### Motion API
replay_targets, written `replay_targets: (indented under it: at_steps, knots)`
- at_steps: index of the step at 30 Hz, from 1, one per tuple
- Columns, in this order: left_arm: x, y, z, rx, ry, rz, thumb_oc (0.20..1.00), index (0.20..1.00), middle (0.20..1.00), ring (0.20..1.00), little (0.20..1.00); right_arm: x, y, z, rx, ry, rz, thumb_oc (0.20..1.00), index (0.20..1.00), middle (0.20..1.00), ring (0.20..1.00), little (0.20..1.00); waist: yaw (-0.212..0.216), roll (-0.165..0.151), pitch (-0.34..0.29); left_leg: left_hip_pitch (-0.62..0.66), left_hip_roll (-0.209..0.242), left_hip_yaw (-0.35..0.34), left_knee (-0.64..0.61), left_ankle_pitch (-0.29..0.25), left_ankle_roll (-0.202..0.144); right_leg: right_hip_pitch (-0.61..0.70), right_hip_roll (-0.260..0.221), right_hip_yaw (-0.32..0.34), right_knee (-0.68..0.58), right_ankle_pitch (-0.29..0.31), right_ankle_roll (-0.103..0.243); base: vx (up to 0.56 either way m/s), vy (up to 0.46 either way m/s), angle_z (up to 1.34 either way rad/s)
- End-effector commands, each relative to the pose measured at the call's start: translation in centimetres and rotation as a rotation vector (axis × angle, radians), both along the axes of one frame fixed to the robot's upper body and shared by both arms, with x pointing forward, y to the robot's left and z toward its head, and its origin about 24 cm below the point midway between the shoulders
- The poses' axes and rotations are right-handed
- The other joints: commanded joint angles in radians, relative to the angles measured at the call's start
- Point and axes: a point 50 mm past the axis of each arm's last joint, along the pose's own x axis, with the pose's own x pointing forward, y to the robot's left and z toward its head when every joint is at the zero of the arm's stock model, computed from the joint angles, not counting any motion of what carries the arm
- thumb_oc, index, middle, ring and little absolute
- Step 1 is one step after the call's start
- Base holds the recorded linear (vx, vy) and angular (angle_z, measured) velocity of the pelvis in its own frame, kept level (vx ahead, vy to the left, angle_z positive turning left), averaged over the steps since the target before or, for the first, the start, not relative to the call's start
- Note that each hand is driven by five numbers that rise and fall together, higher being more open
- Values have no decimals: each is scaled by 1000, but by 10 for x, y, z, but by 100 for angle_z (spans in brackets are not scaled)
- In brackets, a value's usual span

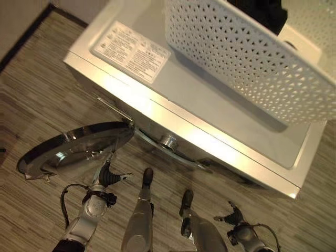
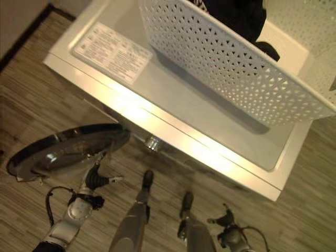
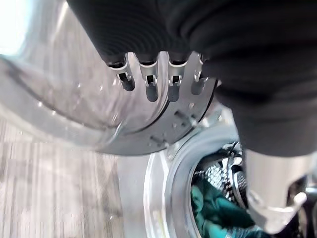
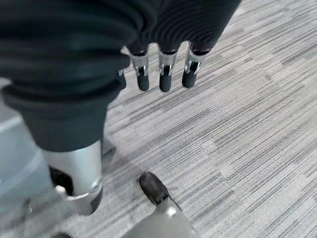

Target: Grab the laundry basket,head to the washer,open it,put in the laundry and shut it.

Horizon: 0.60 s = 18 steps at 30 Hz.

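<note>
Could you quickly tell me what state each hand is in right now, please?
Left hand: open, fingers straight against the washer door, holding nothing.
Right hand: open, empty, above the floor.

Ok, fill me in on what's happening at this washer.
The white laundry basket sits on top of the washer with dark clothing in it. The round washer door is swung open, and the left hand is at its edge, fingers against the glass. Teal laundry already lies in the drum. The right hand hangs free over the floor, holding nothing.
</note>
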Motion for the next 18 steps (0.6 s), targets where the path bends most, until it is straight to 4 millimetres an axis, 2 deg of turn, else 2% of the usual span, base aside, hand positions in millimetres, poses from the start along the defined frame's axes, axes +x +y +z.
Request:
replay_targets:
  at_steps: [1, 2, 3, 5, 6, 7, 8, 9, 10, 11, 12, 13, 14, 15, 16, 17, 18]
  knots:
    - [-2, 15, 5, -39, -51, 69, 1000, 1000, 1000, 1000, 1000, -34, -23, -5, 6, 64, -119, 1000, 1000, 1000, 1000, 1000, -43, -39, -55, -2, 75, 84, 141, -82, -22, 32, -36, 30, 136, -153, -18, 226, 241, 21]
    - [-12, 26, -15, -50, 39, 135, 1000, 1000, 1000, 1000, 1000, -53, -37, -8, -8, 122, -226, 1000, 1000, 1000, 1000, 1000, -54, -46, -79, 57, 68, 91, 155, -133, 1, 50, -67, 38, 195, -133, 4, 157, 168, 1]
    - [-12, 25, -15, -50, 37, 133, 1000, 1000, 1000, 1000, 1000, -53, -38, -8, -8, 121, -227, 1000, 1000, 1000, 1000, 1000, -50, -47, -75, 62, 67, 95, 155, -136, 3, 52, -69, 41, 197, -134, 6, 227, 263, -23]
    - [-24, 34, -38, -74, 146, 210, 1000, 1000, 1000, 1000, 1000, -69, -60, -7, -33, 161, -395, 1000, 1000, 1000, 1000, 1000, -60, -50, -100, 129, 48, 124, 153, -176, 36, 52, -105, 67, 261, -53, 50, 204, 315, -14]
    - [-39, 42, -54, -111, 232, 280, 1000, 1000, 1000, 1000, 1000, -84, -86, 1, -66, 165, -555, 1000, 1000, 1000, 1000, 1000, -75, -46, -121, 184, 34, 147, 136, -193, 60, 39, -126, 94, 324, 23, 74, 190, 315, -31]
    - [-39, 42, -54, -112, 232, 279, 1000, 1000, 1000, 1000, 1000, -84, -86, 2, -67, 165, -556, 1000, 1000, 1000, 1000, 1000, -71, -46, -119, 188, 33, 151, 132, -193, 61, 38, -127, 99, 326, 23, 76, 235, 385, -43]
    - [-51, 49, -64, -129, 290, 321, 1000, 1000, 1000, 1000, 1000, -90, -111, 14, -105, 139, -660, 1000, 1000, 1000, 1000, 1000, -85, -37, -139, 235, 17, 158, 103, -199, 80, 24, -133, 127, 388, 74, 93, 162, 278, -63]
    - [-56, 52, -66, -129, 304, 332, 1000, 1000, 1000, 1000, 1000, -89, -130, 27, -143, 89, -713, 1000, 1000, 1000, 1000, 1000, -89, -31, -144, 259, 4, 155, 78, -197, 92, 13, -130, 157, 422, 90, 99, 162, 273, -61]
    - [-56, 52, -66, -129, 304, 332, 1000, 1000, 1000, 1000, 1000, -89, -131, 27, -143, 89, -714, 1000, 1000, 1000, 1000, 1000, -88, -31, -143, 260, 4, 156, 77, -197, 93, 13, -130, 158, 423, 90, 99, 26, 173, -43]
    - [-59, 54, -67, -128, 314, 341, 1000, 1000, 1000, 1000, 1000, -79, -149, 43, -181, -1, -742, 1000, 1000, 1000, 1000, 1000, -99, -24, -146, 265, -2, 155, 59, -174, 108, -6, -116, 181, 457, 107, 85, 66, 230, -2]
    - [-66, 60, -71, -138, 340, 374, 1000, 1000, 1000, 1000, 1000, -51, -180, 87, -280, -233, -726, 1000, 1000, 1000, 1000, 1000, -112, -13, -155, 301, -22, 144, 15, -173, 123, -27, -88, 229, 510, 88, 79, 104, 279, 6]
    - [-68, 61, -73, -143, 347, 393, 1000, 1000, 1000, 1000, 1000, -35, -186, 108, -325, -344, -694, 1000, 1000, 1000, 1000, 1000, -112, -9, -158, 316, -26, 150, 3, -175, 124, -34, -91, 229, 514, 84, 80, 169, 228, -14]
    - [-70, 63, -73, -150, 346, 409, 1000, 1000, 1000, 1000, 1000, -18, -194, 138, -395, -481, -656, 1000, 1000, 1000, 1000, 1000, -115, -5, -163, 332, -23, 157, -12, -177, 122, -46, -100, 221, 495, 69, 79, 86, 84, -33]
    - [-70, 62, -73, -150, 347, 406, 1000, 1000, 1000, 1000, 1000, -20, -194, 139, -398, -478, -658, 1000, 1000, 1000, 1000, 1000, -112, -4, -163, 335, -23, 158, -14, -176, 122, -44, -99, 221, 494, 68, 78, 138, 44, -40]
    - [-70, 64, -74, -168, 346, 427, 1000, 1000, 1000, 1000, 1000, -3, -199, 184, -509, -665, -602, 1000, 1000, 1000, 1000, 1000, -117, 0, -173, 352, -17, 167, -30, -183, 117, -53, -111, 214, 410, 31, 73, 141, -11, -31]
    - [-71, 63, -76, -171, 357, 421, 1000, 1000, 1000, 1000, 1000, 0, -200, 204, -562, -743, -591, 1000, 1000, 1000, 1000, 1000, -116, 4, -178, 363, -12, 166, -38, -189, 111, -57, -114, 210, 346, 19, 75, 140, -10, -33]
    - [-70, 63, -76, -170, 357, 420, 1000, 1000, 1000, 1000, 1000, -1, -200, 204, -563, -742, -592, 1000, 1000, 1000, 1000, 1000, -116, 5, -178, 364, -11, 166, -38, -189, 111, -55, -113, 209, 344, 20, 75, 172, -85, -23]
